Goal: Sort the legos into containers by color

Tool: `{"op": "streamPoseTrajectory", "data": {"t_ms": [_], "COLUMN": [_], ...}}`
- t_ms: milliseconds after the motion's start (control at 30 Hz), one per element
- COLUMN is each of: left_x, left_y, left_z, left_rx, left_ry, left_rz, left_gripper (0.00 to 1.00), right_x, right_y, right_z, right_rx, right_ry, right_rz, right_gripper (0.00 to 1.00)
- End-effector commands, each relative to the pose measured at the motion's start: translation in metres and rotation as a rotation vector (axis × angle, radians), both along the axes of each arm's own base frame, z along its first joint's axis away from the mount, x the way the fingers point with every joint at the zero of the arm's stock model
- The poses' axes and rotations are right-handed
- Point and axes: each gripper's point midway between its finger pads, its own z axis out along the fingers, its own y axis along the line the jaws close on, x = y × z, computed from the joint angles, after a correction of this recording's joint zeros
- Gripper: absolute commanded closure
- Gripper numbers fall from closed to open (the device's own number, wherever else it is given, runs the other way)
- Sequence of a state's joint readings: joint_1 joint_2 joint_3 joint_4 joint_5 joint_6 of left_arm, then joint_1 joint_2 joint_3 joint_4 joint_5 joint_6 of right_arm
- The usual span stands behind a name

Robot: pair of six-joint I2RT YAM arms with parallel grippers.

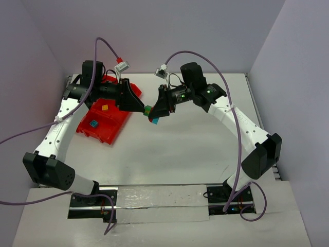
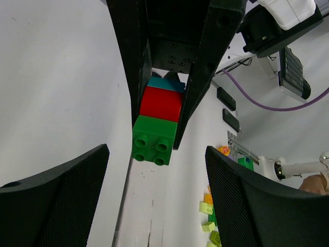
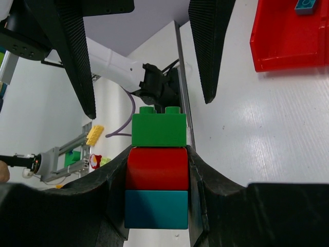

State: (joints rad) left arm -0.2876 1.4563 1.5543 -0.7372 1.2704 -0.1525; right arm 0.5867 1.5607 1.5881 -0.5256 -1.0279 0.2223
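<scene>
A: Entry, left to right. Far left?

B: Red tray (image 1: 114, 123) lies at an angle on the table (image 1: 175, 154), on the left arm's side. A yellow lego (image 1: 105, 107) sits in it, and a cyan lego (image 1: 93, 123) sits nearer the arm bases. Dividing walls are too faint from above, so I cannot tell which compartments they are in.

A: Left gripper?

B: Left gripper (image 2: 157, 152) reaches out past the tray's right edge. Jaws are spread wide with nothing gripped. Its pads (image 2: 61, 200) stand either side of a green brick (image 2: 152, 140), with a gap showing on both sides.

A: That brick belongs to what?

B: A three-brick stack (image 3: 157, 167): green brick at the outer end, red brick (image 3: 157, 169) in the middle, teal brick (image 3: 156, 208) deepest. From overhead it sits between the two grippers, near the tray but outside it.

A: Right gripper?

B: Right gripper (image 3: 158, 154) is clamped on the stack. Its fingers (image 3: 115, 175) press the sides of the red and teal bricks. The green one juts out beyond the fingertips, studs pointing at the left gripper.
</scene>
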Motion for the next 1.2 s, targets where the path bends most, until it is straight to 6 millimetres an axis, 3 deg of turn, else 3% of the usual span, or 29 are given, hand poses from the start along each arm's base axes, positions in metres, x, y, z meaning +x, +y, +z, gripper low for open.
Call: {"op": "streamPoseTrajectory", "data": {"t_ms": [0, 467, 533, 667, 733, 833, 1167], "left_x": [0.0, -0.004, -0.005, -0.005, -0.005, -0.007, -0.009], "left_y": [-0.007, -0.017, -0.018, -0.018, -0.017, -0.017, -0.006], "left_z": [0.006, 0.001, -0.001, -0.002, -0.002, -0.001, 0.01], "left_rx": [-0.038, -0.037, -0.036, -0.028, -0.028, -0.026, -0.011], "left_ry": [-0.029, -0.01, 0.0, 0.005, 0.006, 0.004, -0.061], "left_rz": [-0.047, -0.089, -0.094, -0.101, -0.105, -0.109, -0.06], "left_gripper": [0.17, 0.22, 0.28, 0.58, 0.65, 0.96, 1.0], "right_x": [-0.008, -0.006, -0.005, -0.005, -0.005, -0.006, -0.006], "right_y": [0.004, 0.007, 0.007, 0.007, 0.006, 0.006, -0.01], "right_z": [0.018, 0.014, 0.013, 0.012, 0.012, 0.011, -0.002], "right_rx": [0.037, 0.033, 0.033, 0.027, 0.027, 0.026, -0.013], "right_ry": [-0.026, -0.023, -0.024, -0.023, -0.025, -0.026, -0.035], "right_rz": [0.054, 0.068, 0.07, 0.067, 0.065, 0.063, 0.026], "right_gripper": [1.0, 1.0, 1.0, 1.0, 1.0, 1.0, 1.0]}}
